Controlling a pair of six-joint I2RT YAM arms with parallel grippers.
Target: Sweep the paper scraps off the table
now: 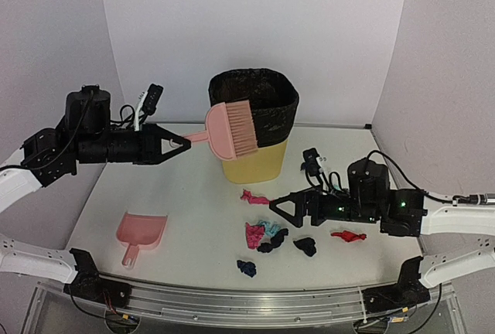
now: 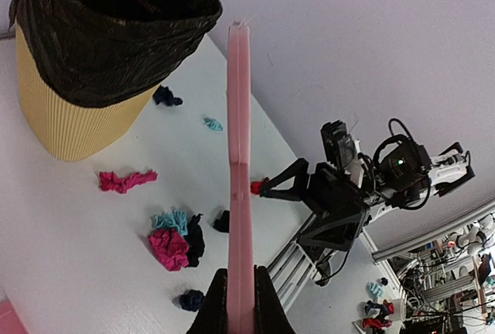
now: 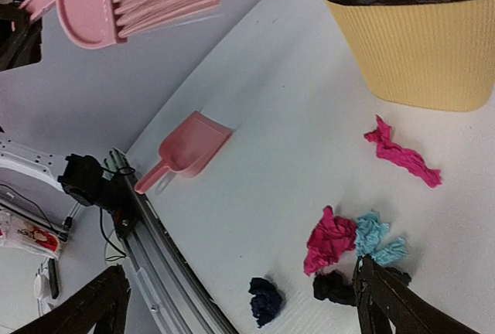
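Observation:
Paper scraps lie on the white table (image 1: 193, 195) at centre right: a pink twist (image 1: 254, 196), a pink crumple (image 1: 254, 234), a light blue bit (image 1: 270, 227), black bits (image 1: 305, 246), a red twist (image 1: 349, 235) and a navy ball (image 1: 247, 267). My left gripper (image 1: 184, 141) is shut on the handle of the pink brush (image 1: 230, 129) and holds it in the air by the bin, seen edge-on in the left wrist view (image 2: 239, 156). My right gripper (image 1: 280, 209) is open and empty above the scraps; the pink crumple (image 3: 331, 240) and navy ball (image 3: 265, 299) lie on the table below, seen between its fingers in the right wrist view.
A yellow bin (image 1: 255, 125) with a black liner stands at the back centre. A pink dustpan (image 1: 141, 233) lies on the table at front left, also in the right wrist view (image 3: 186, 151). A metal rail (image 1: 232, 303) runs along the front edge. Two more scraps (image 2: 165, 97) lie to the right of the bin.

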